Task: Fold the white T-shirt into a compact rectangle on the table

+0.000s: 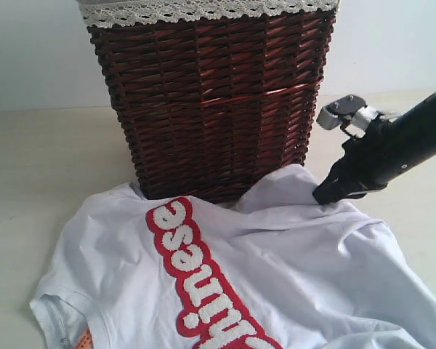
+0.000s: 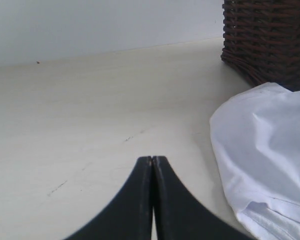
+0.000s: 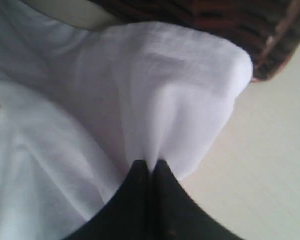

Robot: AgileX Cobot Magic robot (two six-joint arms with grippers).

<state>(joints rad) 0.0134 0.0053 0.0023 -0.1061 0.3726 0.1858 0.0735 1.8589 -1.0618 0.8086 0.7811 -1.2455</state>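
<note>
The white T-shirt [image 1: 298, 254] lies rumpled on the table [image 1: 43, 160], its red band of fuzzy white letters [image 1: 196, 276] running diagonally, an orange tag [image 1: 85, 339] at the lower left. My right gripper [image 1: 325, 195] is shut on a pinched fold of the white T-shirt [image 3: 160, 105] at its far edge, close to the basket. The cloth bunches up between the right gripper's [image 3: 151, 164] closed jaws. My left gripper [image 2: 152, 159] is shut with nothing in it, over bare table [image 2: 90, 110], with a part of the shirt [image 2: 265, 145] to one side. It does not show in the exterior view.
A tall dark wicker basket [image 1: 211, 102] with white lace trim [image 1: 196, 10] stands right behind the shirt, touching its far edge. The basket [image 2: 270, 35] also shows in the left wrist view. A pale wall [image 1: 29, 51] backs the table.
</note>
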